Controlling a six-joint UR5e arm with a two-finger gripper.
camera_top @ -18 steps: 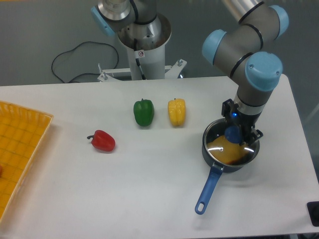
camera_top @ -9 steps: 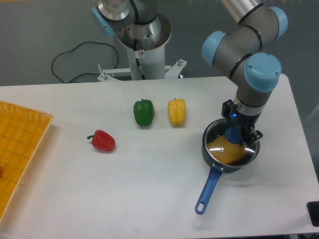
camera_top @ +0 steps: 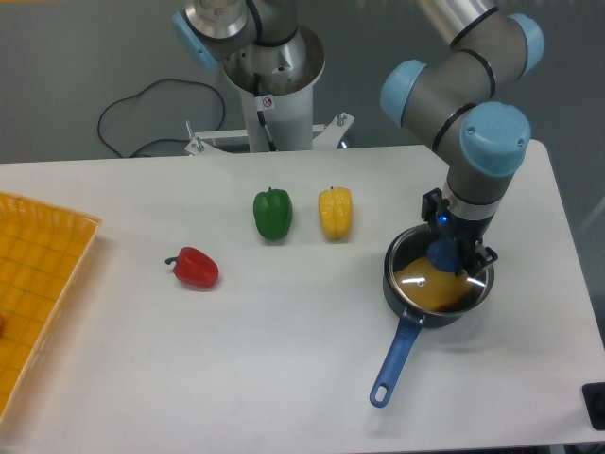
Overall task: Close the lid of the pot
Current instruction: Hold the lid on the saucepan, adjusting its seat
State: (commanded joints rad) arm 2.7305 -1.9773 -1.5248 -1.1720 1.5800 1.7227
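The dark pot [camera_top: 397, 284] sits at the right of the table, its long blue handle [camera_top: 395, 358] pointing toward the front edge. The glass lid [camera_top: 454, 286] with a silver rim lies on top of the pot, and something orange shows through it. My gripper [camera_top: 444, 252] reaches straight down over the pot and is open over the lid's blue knob [camera_top: 441, 253]. The fingertips are partly hidden by the gripper body.
A green pepper [camera_top: 272, 214] and a yellow pepper [camera_top: 335, 212] stand left of the pot. A red pepper [camera_top: 195, 269] lies further left. An orange tray [camera_top: 38, 284] sits at the left edge. The robot base [camera_top: 274, 85] is at the back.
The arm has shifted very slightly down. The lid and pot have stayed where they were.
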